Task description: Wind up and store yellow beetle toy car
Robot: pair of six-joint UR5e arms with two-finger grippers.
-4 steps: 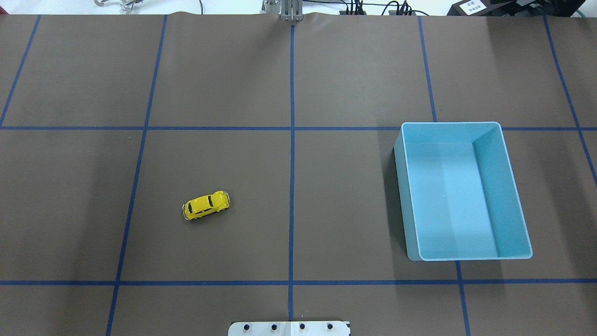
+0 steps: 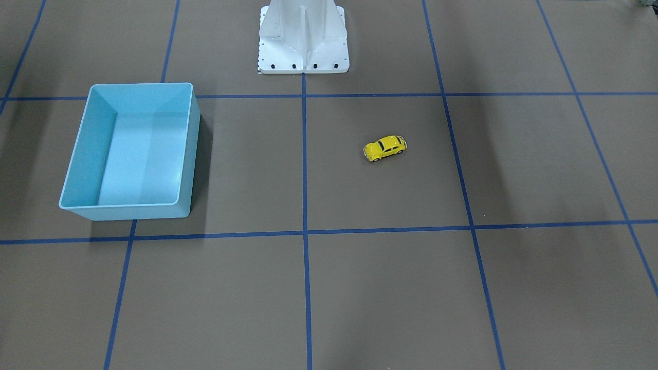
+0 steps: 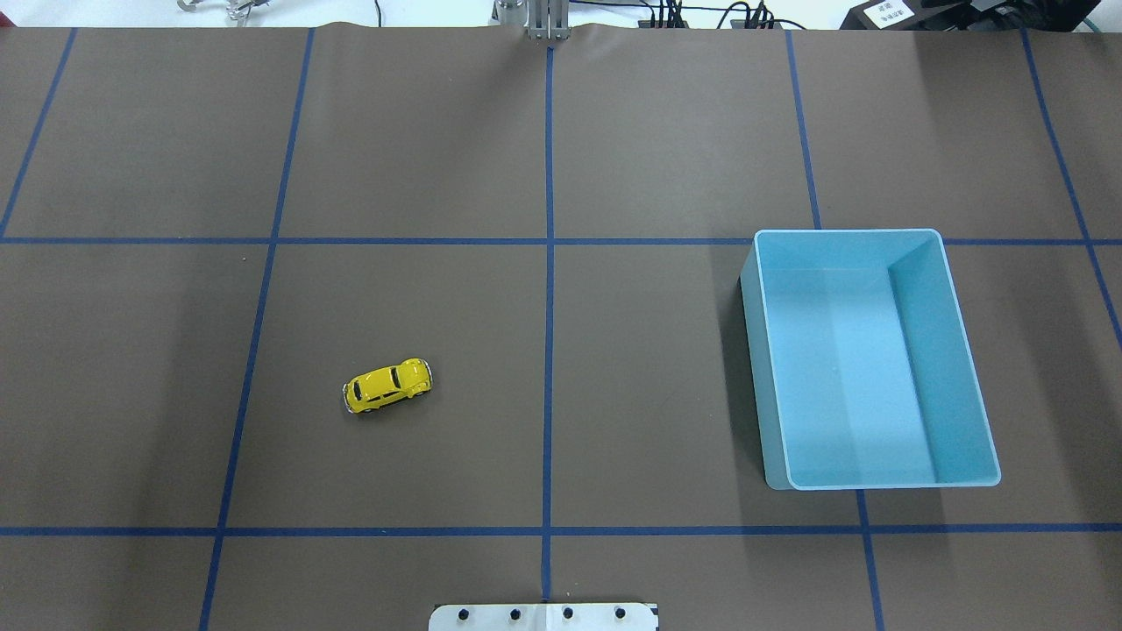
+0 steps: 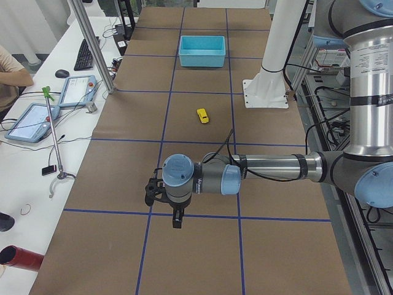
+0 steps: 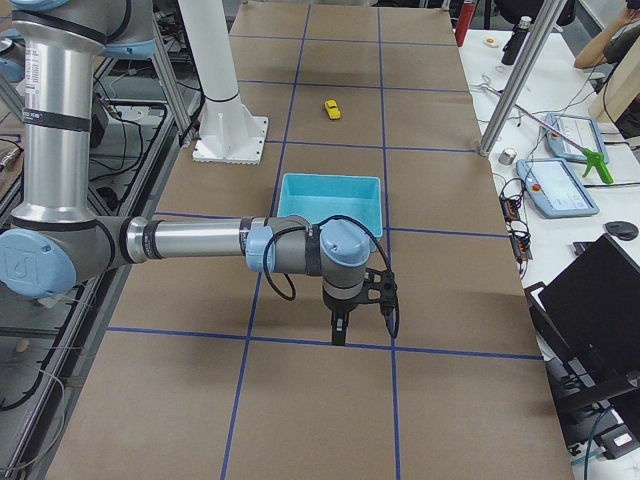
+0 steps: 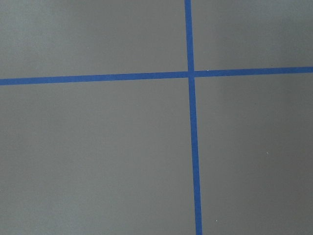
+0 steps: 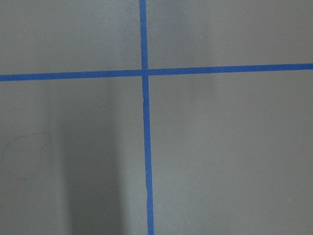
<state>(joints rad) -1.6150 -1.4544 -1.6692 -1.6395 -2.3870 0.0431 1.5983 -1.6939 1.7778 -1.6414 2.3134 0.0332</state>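
Overhead exterior is showing you the worktop [image 3: 438, 131], the light blue bin [image 3: 933, 368] sitting right and the yellow beetle toy car [image 3: 387, 386] lying left of centre, its long axis running nearly crosswise, nose unclear. The left hand [image 4: 176, 220] is hanging nearer than the right hand [image 5: 340, 332], the car lying inward of it. Both hands are empty, but you cannot tell either hand's opening.

The tabletop [image 3: 614, 394] carries one yellow beetle toy car [image 3: 387, 386] and one light blue bin [image 3: 938, 350]. One white pedestal [image 2: 303, 41] stands on it. There are two robot arms, the left arm [image 4: 270, 167] and the right arm [image 5: 190, 242], each with one hand: the left hand [image 4: 177, 221] and the right hand [image 5: 340, 332]. The side desk [image 4: 37, 160] holds two tablet-like pendants [image 4: 77, 89], one keyboard [image 4: 83, 54] and one mouse [image 4: 61, 73].
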